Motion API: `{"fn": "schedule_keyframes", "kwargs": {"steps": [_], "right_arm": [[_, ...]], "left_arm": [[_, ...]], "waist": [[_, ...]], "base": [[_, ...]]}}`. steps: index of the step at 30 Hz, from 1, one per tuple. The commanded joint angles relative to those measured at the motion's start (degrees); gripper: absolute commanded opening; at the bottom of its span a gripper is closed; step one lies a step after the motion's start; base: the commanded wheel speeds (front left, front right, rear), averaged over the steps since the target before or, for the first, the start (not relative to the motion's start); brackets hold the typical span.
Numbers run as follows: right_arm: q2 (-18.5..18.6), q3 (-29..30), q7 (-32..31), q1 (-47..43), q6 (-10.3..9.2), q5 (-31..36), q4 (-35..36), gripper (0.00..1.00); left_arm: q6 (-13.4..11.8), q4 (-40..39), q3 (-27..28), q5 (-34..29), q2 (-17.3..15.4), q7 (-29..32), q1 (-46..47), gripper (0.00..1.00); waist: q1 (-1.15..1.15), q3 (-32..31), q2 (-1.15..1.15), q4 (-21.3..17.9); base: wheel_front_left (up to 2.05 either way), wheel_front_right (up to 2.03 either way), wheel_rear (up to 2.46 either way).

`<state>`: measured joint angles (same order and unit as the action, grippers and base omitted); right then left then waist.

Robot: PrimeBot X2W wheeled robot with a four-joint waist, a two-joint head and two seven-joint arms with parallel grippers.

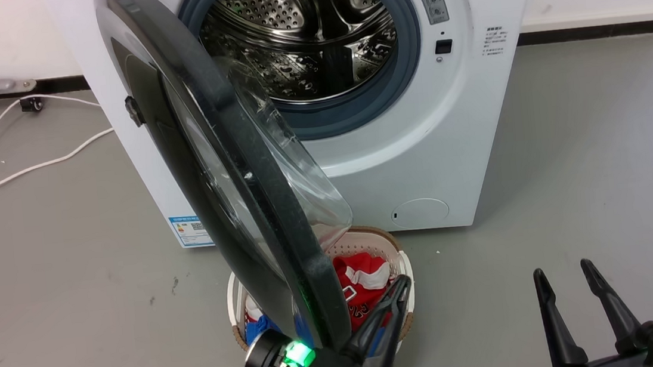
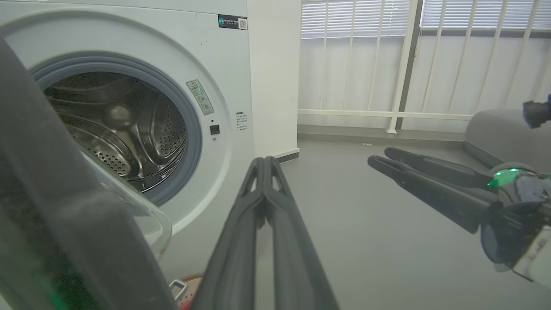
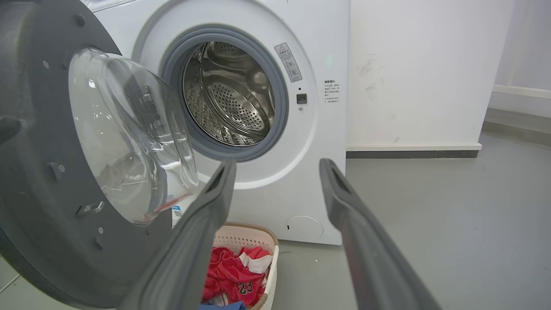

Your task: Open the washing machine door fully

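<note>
the washing machine door (image 3: pixel 38 129) is judged only part-open, left gripper (image 2: pixel 264 161) pinched together empty, right gripper (image 1: pixel 562 270) spread wide.

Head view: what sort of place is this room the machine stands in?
Probably a laundry or utility corner: a white front-loading washing machine, a laundry basket of clothes before it, and a bare grey floor.
</note>
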<state>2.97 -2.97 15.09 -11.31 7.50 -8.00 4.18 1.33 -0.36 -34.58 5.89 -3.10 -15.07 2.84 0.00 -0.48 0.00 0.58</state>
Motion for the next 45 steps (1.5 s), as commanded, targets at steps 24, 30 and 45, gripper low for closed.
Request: {"fn": "schedule_keyframes", "kwargs": {"steps": [24,30,45], "right_arm": [[-0.18,-1.53,0.11,0.74,-0.02,-0.4,-0.55,1.0],[-0.18,-1.6,0.11,0.18,-0.02,-0.71,-0.78,1.0],[-0.17,-1.73,0.1,0.98,-0.02,-0.93,-1.08,1.0]], "left_arm": [[-1.15,6.96,11.0,1.77,-0.28,-0.15,-0.3,0.0],[-2.41,5.62,13.22,1.5,-0.29,-0.1,-2.09,0.0],[-4.39,3.14,21.93,1.95,0.16,0.02,-6.31,0.0]], "waist": [[0.0,1.75,0.0,1.42],[0.0,1.39,0.0,4.71],[0.0,2.81,0.0,11.34]], "base": [[0.0,0.0,0.0],[0.0,0.0,0.0],[0.0,0.0,0.0]]}}
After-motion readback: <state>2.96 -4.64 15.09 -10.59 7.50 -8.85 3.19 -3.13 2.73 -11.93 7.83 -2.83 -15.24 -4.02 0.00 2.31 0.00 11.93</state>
